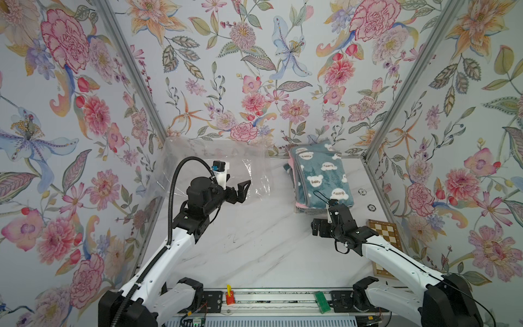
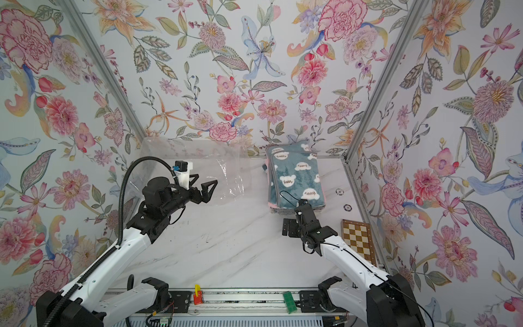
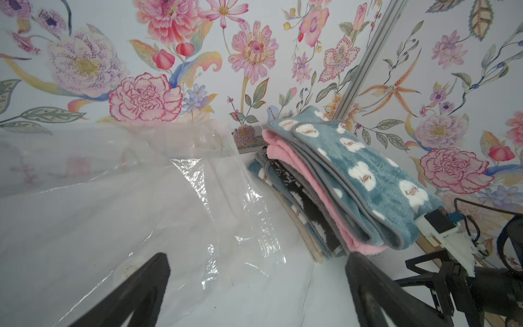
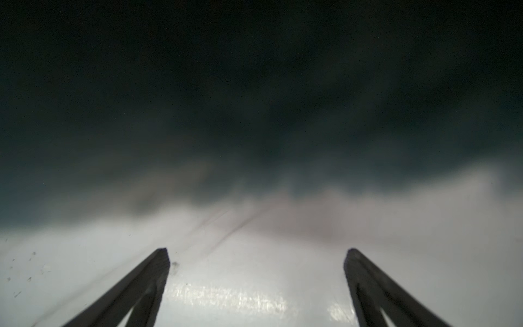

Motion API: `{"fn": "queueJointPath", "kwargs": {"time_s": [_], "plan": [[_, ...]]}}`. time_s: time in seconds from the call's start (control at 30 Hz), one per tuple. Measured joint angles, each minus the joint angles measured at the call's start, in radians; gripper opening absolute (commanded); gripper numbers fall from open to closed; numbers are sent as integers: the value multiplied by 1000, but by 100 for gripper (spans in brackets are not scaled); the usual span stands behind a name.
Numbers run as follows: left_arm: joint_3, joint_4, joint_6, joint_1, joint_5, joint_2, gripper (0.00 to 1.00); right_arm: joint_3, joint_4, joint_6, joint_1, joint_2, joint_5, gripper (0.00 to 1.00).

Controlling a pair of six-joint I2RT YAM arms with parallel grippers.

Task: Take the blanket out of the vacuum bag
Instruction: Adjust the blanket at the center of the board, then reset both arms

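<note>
Blur fills your right wrist view: the right gripper (image 4: pixel 256 250), spread wide and empty, faces dark fuzz near the blanket (image 1: pixel 319 175), a fleecy teal fold topping a pile (image 3: pixel 300 195) on the desk (image 1: pixel 254 249). Beside the blanket the crinkly clear vacuum bag (image 1: pixel 215 167) lies slack; the left gripper (image 3: pixel 257 254), wide and empty, hovers over it.

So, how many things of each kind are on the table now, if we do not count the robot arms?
Vacuum bag: 1
Pile of folded blankets: 1 (the blankets inside it cannot be counted one by one)
Round chips: 2
Chessboard: 1
Total: 5
</note>
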Motion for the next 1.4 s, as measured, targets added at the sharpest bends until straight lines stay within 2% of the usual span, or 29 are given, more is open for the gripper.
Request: {"fn": "queueJointPath", "kwargs": {"time_s": [0.17, 0.4, 0.77, 0.93, 1.1, 1.23, 1.4], "plan": [[-19, -47, 0, 0, -35, -16, 99, 0, 142, -33, -8, 78, 43, 99], [-27, -68, 5, 0, -47, -11, 99, 19, 278, -90, -120, 190, 14, 99], [-63, -62, 43, 0, -91, 16, 99, 157, 316, -158, -175, 302, -40, 99], [-61, -63, 58, 1, -189, 20, 99, 151, 286, -158, -175, 218, -47, 99], [-91, -61, 55, 1, -296, -25, 99, 48, 212, -132, -175, -17, -48, 99], [-190, -13, 35, 2, -402, -90, 99, -30, 142, -98, -175, -180, -64, 99], [-360, 132, 28, 3, -614, -129, 99, -111, 100, -68, -231, -257, -102, 99]]}}
